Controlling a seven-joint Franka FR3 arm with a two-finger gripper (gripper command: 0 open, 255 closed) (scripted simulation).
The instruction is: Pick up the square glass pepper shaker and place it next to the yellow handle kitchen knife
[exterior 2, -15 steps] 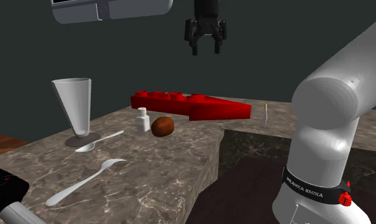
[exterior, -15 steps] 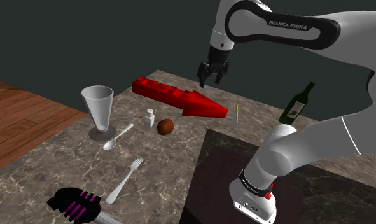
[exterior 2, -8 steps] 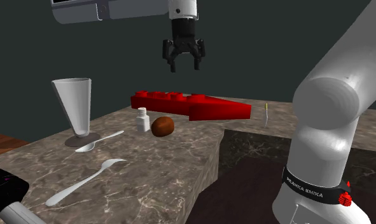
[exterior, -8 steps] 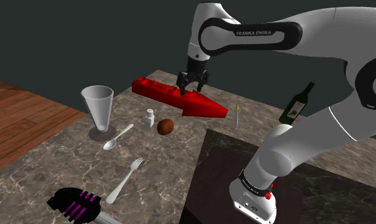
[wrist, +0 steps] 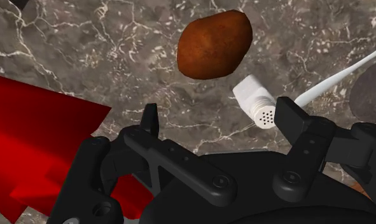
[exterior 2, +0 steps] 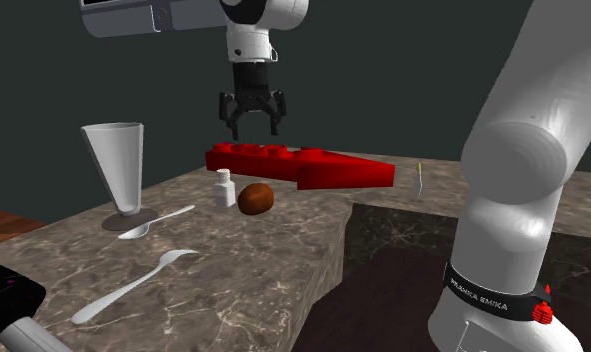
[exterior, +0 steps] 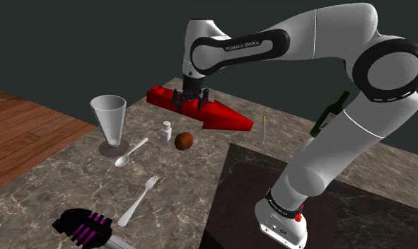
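Black two-finger gripper (exterior: 192, 100) in the air near the studded end of a long red toy brick (exterior: 201, 108), fingers spread wide, clasping nothing. Small white square pepper shaker with a perforated top (exterior: 167, 131) upright on the grey marbled counter (exterior: 73, 177), just beside a brown rounded lump (exterior: 184, 140), near a silver spoon (exterior: 131, 151). Slim yellow-handled knife (exterior: 262, 129) well apart, past the brick's pointed end.
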